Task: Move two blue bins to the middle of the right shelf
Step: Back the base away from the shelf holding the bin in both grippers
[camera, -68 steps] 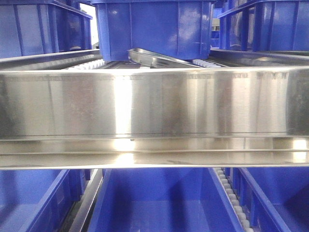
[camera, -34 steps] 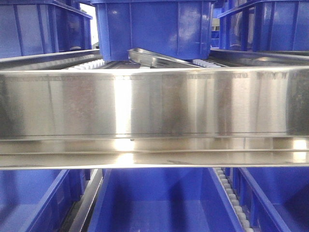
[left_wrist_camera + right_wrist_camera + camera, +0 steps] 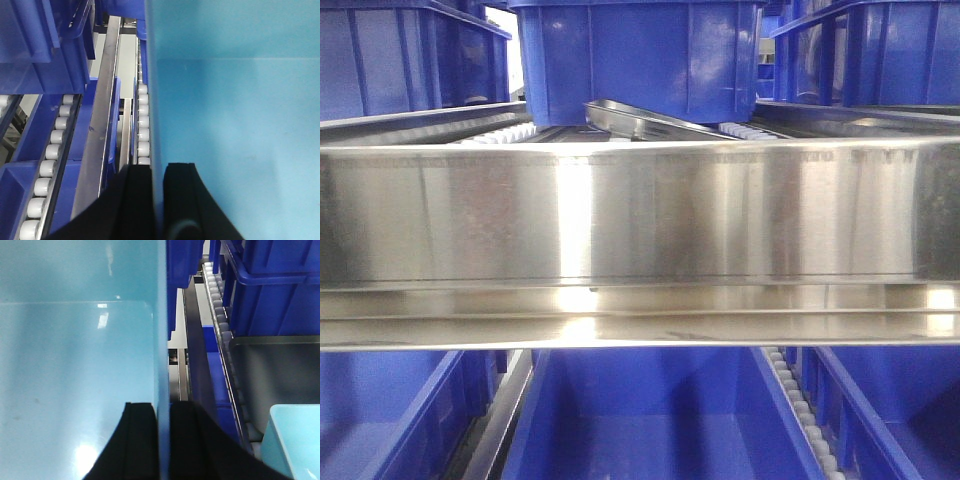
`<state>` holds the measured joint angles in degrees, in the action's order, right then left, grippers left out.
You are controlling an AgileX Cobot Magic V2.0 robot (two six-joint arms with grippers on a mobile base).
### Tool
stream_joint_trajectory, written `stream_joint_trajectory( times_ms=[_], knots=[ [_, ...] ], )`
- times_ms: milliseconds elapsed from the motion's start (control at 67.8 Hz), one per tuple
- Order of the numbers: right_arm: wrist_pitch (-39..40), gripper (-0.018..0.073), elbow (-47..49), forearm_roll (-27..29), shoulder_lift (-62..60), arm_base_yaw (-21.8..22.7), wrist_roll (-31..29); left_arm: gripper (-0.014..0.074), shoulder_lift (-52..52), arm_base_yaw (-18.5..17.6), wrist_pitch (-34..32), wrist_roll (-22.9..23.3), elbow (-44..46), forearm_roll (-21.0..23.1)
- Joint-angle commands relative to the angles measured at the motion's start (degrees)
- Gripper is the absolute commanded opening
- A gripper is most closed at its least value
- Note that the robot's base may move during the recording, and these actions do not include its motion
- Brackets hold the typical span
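One pale blue bin (image 3: 240, 125), clenched by both side walls.
Left gripper (image 3: 159, 172) and right gripper (image 3: 162, 410) pinch opposite walls; lift evenly so it clears the steel shelf lip (image 3: 640, 215).

Dark-blue crates (image 3: 640, 60) (white rollers (image 3: 50, 152) beside)

Left gripper (image 3: 157, 169): in the left wrist view, two black fingers (image 3: 135, 200) rise from the bottom edge and are clamped across the side wall of the pale blue bin (image 3: 240, 100). One finger stands outside the wall, the other inside. Right gripper (image 3: 162, 409): mirrored arrangement in the right wrist view, with black fingers (image 3: 140, 440) closed across a pale blue bin wall, one inside and one outside. On both, the wall fills the narrow gap between the fingers.
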<state>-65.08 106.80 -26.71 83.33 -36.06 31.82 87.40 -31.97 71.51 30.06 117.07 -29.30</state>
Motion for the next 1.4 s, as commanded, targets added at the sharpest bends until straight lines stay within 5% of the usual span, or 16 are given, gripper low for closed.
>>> stream_joint_trajectory(
  times_ms=[0, 1386],
  knots=[
    [2.44, -0.0162, 0.62, -3.13, -0.65, 0.09, -0.32, -0.0111, -1.26, -0.42, -1.55, 0.22, 0.77, -1.00],
    [2.62, -0.0162, 0.62, -3.13, -0.65, 0.09, -0.32, -0.0111, -1.26, -0.42, -1.55, 0.22, 0.77, -1.02]
  ],
)
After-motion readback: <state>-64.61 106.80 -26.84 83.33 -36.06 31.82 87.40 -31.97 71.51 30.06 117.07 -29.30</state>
